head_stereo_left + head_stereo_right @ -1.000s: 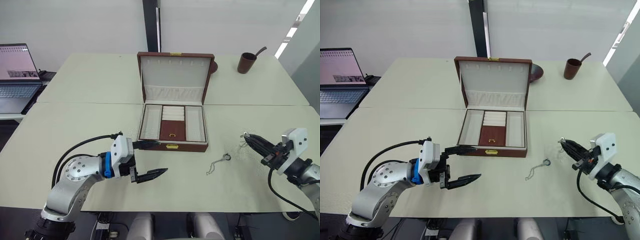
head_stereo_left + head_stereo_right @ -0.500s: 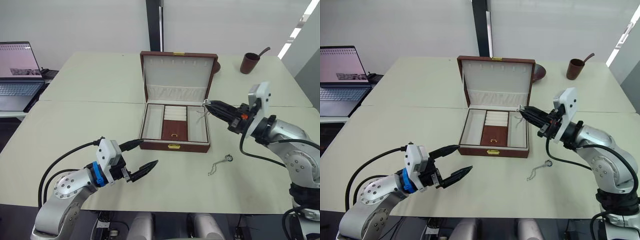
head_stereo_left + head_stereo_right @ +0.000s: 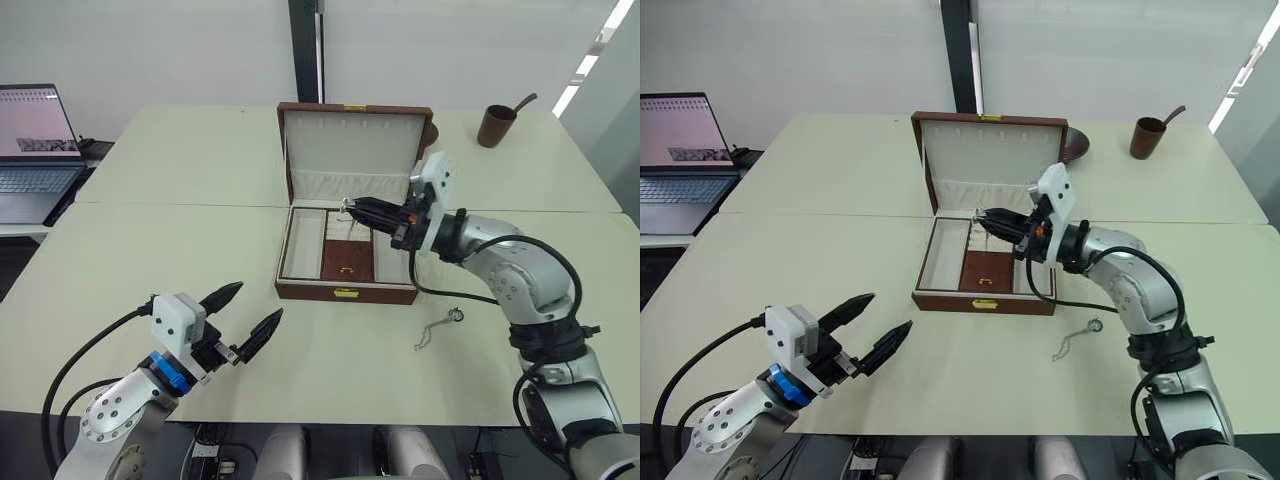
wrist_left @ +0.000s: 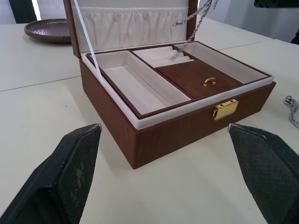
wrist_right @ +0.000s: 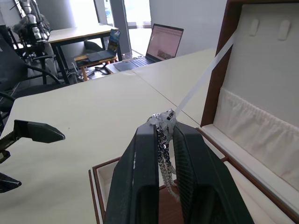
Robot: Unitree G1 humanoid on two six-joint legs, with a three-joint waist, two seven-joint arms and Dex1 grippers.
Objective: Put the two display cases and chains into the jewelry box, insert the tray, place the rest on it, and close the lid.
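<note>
My right end effector (image 3: pixel 347 205), clamped on a thin silver chain (image 5: pixel 164 154), hovers over the open brown leather jewelry box (image 3: pixel 345 262); left end effector (image 3: pixel 246 318) gapes idle. Another metal chain (image 3: pixel 436 328) waits on the tabletop (image 3: pixel 150 260); lid unclosed.

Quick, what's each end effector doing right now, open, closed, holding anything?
Left end effector: open, holding nothing.
Right end effector: closed on a silver chain, held above the open jewelry box.
</note>
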